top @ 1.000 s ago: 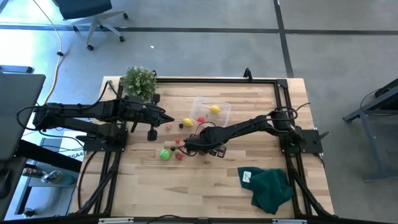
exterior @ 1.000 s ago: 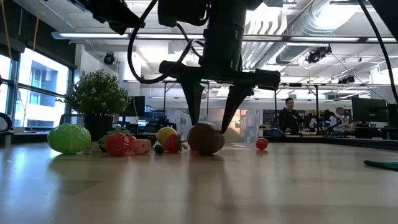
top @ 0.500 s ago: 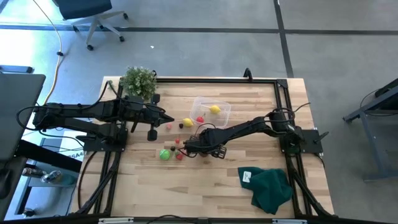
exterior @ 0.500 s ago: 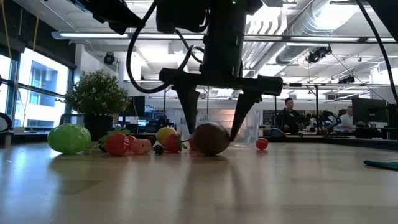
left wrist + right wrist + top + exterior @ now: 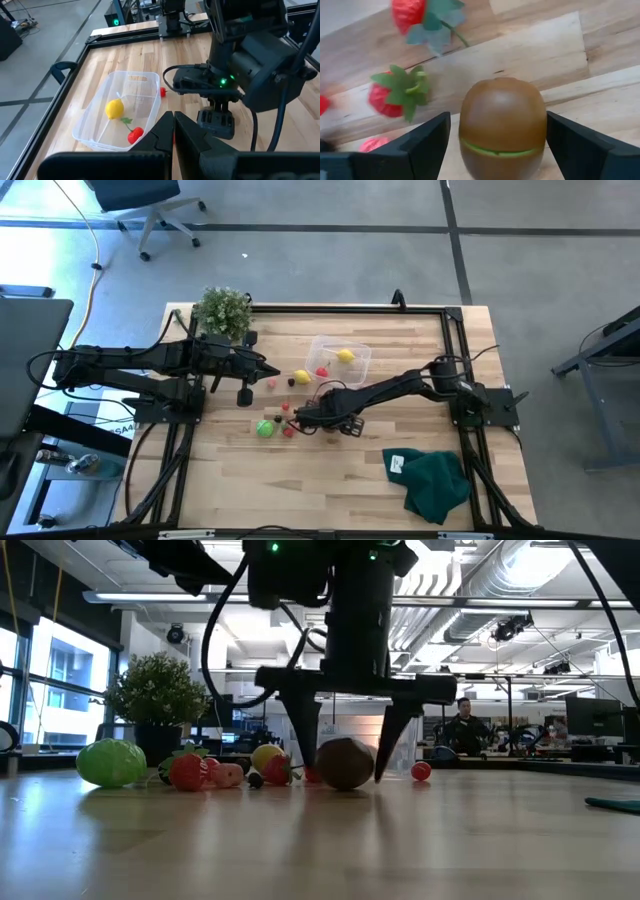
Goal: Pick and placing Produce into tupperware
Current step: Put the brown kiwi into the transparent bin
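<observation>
A brown kiwi [image 5: 502, 125] lies on the wooden table near its middle. My right gripper [image 5: 345, 776] points down over it, open, with one finger on each side of the kiwi [image 5: 345, 762] and a gap at both. The clear tupperware [image 5: 340, 360] stands farther back, holding a yellow lemon [image 5: 114, 108] and a red piece [image 5: 135, 134]. More produce lies left of the kiwi: a green piece [image 5: 110, 762], strawberries [image 5: 187, 771] and a yellow piece [image 5: 302, 376]. My left gripper [image 5: 172, 135] waits shut above the table's left side.
A potted plant [image 5: 222, 310] stands at the far left corner. A dark green cloth [image 5: 435, 480] lies at the near right. A small red piece [image 5: 421, 771] sits right of the kiwi. Bare wood spreads along the near side of the table [image 5: 300, 490].
My right gripper has sunk toward the table around the kiwi, and its fingers have opened wider, now standing on both sides of the fruit.
</observation>
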